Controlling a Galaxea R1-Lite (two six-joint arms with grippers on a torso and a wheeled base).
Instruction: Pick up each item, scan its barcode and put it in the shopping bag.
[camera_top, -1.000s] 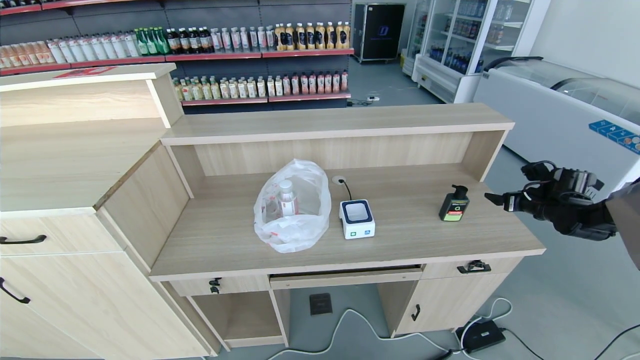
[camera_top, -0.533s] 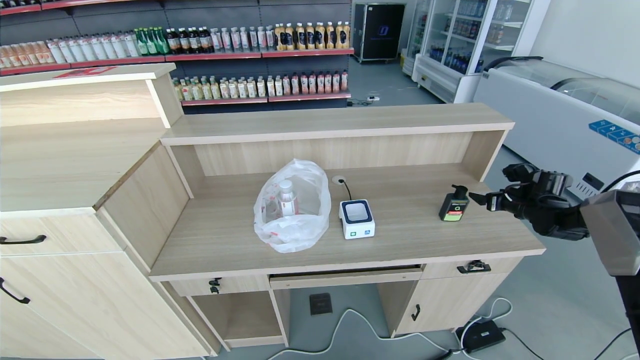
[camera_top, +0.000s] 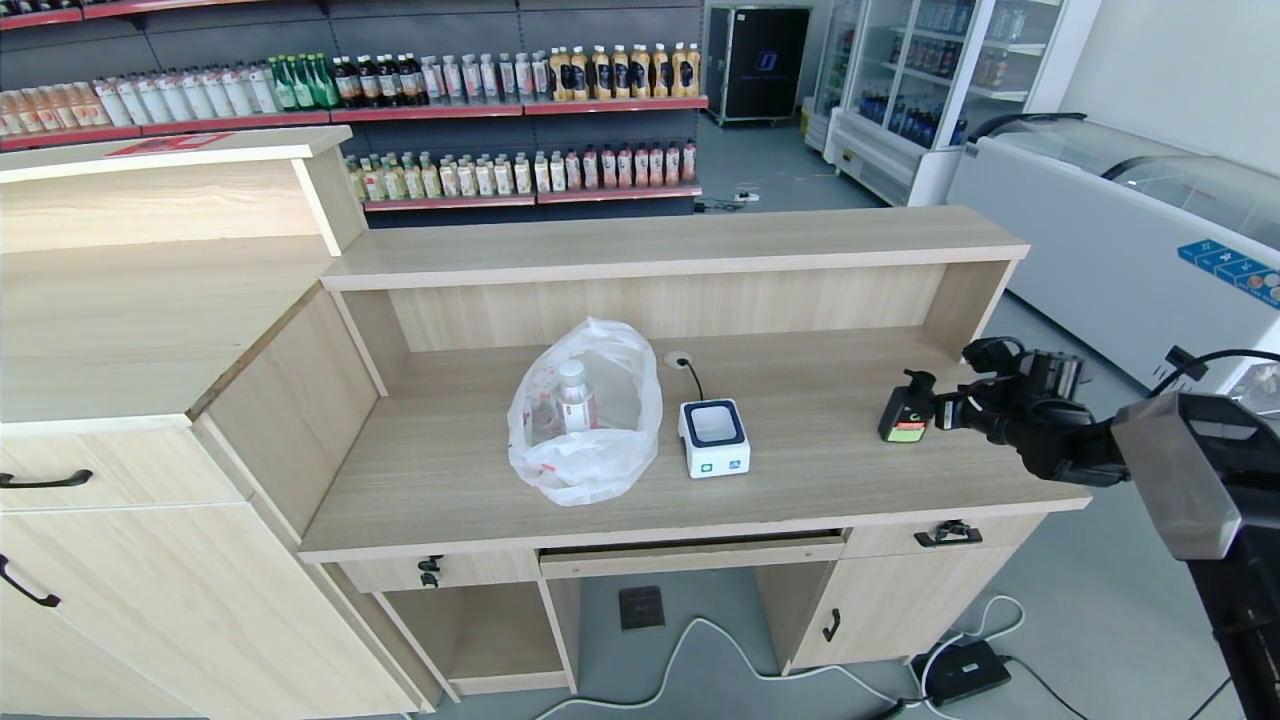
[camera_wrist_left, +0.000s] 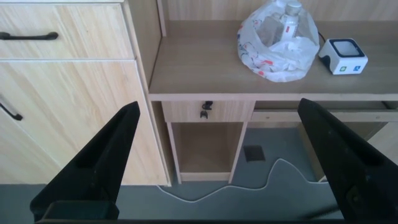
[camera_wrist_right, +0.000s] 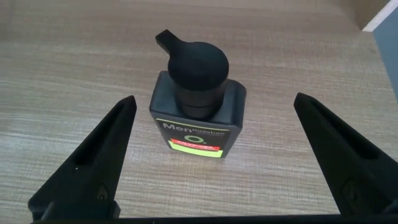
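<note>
By counter's (camera_top: 800, 500) right edge, spread pincer (camera_wrist_right: 214, 99) flanks bottle (camera_top: 906, 412).

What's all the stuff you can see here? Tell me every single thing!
Pump bottle: one, black with green-and-red label, standing on the counter's right part.
Scanner: one, white with dark top, mid-counter.
Shopping bag: one, clear plastic with red print, left of the scanner.
Bottle: at least one, clear with white cap, inside the bag.
Counter: one, light wood.
Shelves: red-edged rows of many drink bottles, behind the counter.
Freezer: one, white, far right.
Left gripper: black, open, off the counter, holding nothing.
Right gripper: black, open, at the pump bottle.
</note>
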